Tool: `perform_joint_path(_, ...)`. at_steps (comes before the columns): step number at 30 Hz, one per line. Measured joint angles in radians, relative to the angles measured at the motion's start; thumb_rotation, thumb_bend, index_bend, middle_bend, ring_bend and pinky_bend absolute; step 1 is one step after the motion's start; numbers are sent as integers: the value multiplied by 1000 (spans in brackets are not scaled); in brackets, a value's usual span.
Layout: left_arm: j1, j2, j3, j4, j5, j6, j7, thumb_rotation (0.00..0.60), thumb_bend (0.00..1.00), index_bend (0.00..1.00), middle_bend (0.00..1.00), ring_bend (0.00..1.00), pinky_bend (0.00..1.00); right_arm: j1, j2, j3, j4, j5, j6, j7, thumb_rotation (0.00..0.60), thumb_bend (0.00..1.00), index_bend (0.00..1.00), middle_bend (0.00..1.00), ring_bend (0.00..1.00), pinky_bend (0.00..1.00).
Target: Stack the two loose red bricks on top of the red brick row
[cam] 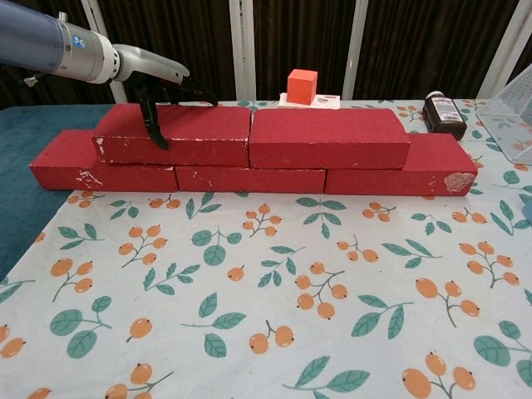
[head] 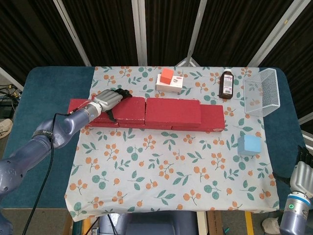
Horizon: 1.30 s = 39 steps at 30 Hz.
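1. Head view, containers first: at 2 o'clock on the cloth your white mesh basket lies tipped, and nothing shows inside it. A brown bottle lies at its 9 o'clock, capped.
2. Same view: the red brick row runs 9 to 3 o'clock across the floral tablecloth. The two upper bricks lie on it end to end, long axes along the row: the left upper brick and the right upper brick.
3. Your left hand rests on the left upper brick's 9 o'clock end, fingers draped over it. Your right hand sits at 4 o'clock, off the cloth; its fingers are spread open.
4. A pale blue cube and an orange cube on a white box look smooth.
5. Chest view: the bricks are rough, matte, chipped white at corners. Your left hand's dark fingers lie across the brick's top, thumb apart over its front face.
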Motion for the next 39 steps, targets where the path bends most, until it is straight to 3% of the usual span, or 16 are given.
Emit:
perform_joint_path(17,-8,58,-23,-82,-37,-40,54,600,0,47,0,0,144,-1,10,1,-21,19,4,-23,600,119,0,54,60,0)
perform_joint_path(25,1,176,-42,-200,-64,-30,69,600,0,60,38,0,146,-5,20,-2,-32,12,4,-11,600,119,0,54,61,0)
perform_joint_path(32,104,311,-70,-326,-157,76,179,600,0,148,177,0,145,-13,32,-4,-46,-2,2,13,600,118,0,54,60,0)
perform_joint_path(39,233,339,-78,-366,-262,146,281,600,0,217,229,0,145,-19,41,-10,-62,-21,5,32,600,118,0,54,61,0)
